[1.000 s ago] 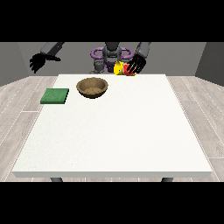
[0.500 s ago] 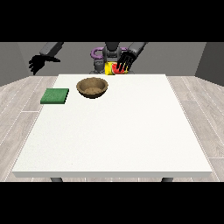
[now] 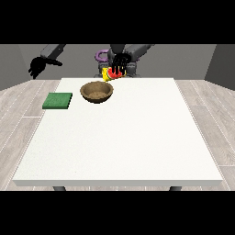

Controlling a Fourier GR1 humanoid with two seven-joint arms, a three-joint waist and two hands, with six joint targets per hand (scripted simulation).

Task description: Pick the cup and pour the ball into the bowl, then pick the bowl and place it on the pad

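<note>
Upper centre of the frame: black robot hand at the view's right (image 3: 120,63), fingers pointing down and draped over a yellow-and-red cup (image 3: 110,74); cannot tell whether curled round it or only resting against it. Cup tilted, at the far edge of the white worktop (image 3: 124,137), just above and to the right of the bowl in the picture. No ball discernible.

Just below and left of the cup: brown wooden bowl (image 3: 97,92), upright on the worktop, apart from the robot hand, inside showing a lighter speckled bottom.

Further left, at the worktop's left edge: flat green pad (image 3: 58,100), well apart from the bowl.

Upper left of the frame: second black robot hand, at the view's left (image 3: 38,67), hanging beyond the worktop's corner, off the surface, holding nothing, fingers loosely spread and pointing down.
</note>
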